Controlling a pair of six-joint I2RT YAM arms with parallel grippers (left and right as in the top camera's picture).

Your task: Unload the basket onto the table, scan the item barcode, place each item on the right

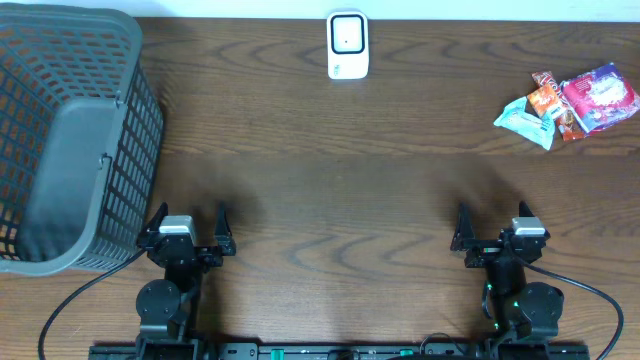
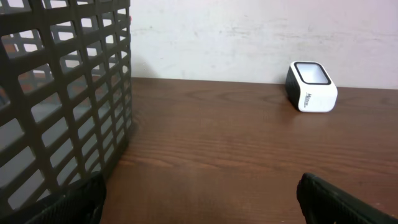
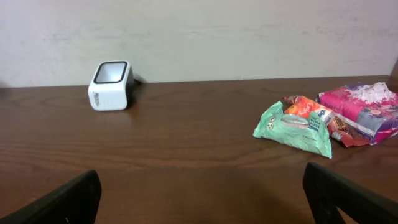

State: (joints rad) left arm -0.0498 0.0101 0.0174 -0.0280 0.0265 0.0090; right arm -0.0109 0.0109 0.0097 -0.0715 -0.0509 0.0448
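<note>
The white barcode scanner [image 1: 348, 45] stands at the table's far edge in the middle, also seen in the left wrist view [image 2: 311, 87] and the right wrist view [image 3: 111, 85]. The items are three snack packets lying together at the far right: a green one [image 1: 525, 122] [image 3: 292, 127], an orange one [image 1: 550, 100] [image 3: 305, 106] and a pink one [image 1: 600, 98] [image 3: 364, 109]. My left gripper [image 1: 191, 215] [image 2: 200, 205] and right gripper [image 1: 491, 215] [image 3: 202, 199] hover above the table near the front edge, both open wide with only bare table between the fingers, far from the packets.
A large grey lattice basket [image 1: 140, 170] fills the left side of the table, its wall [image 2: 62, 93] close beside my left gripper. The dark wooden table [image 1: 340, 180] stretches between the grippers and the scanner. A pale wall rises behind the table.
</note>
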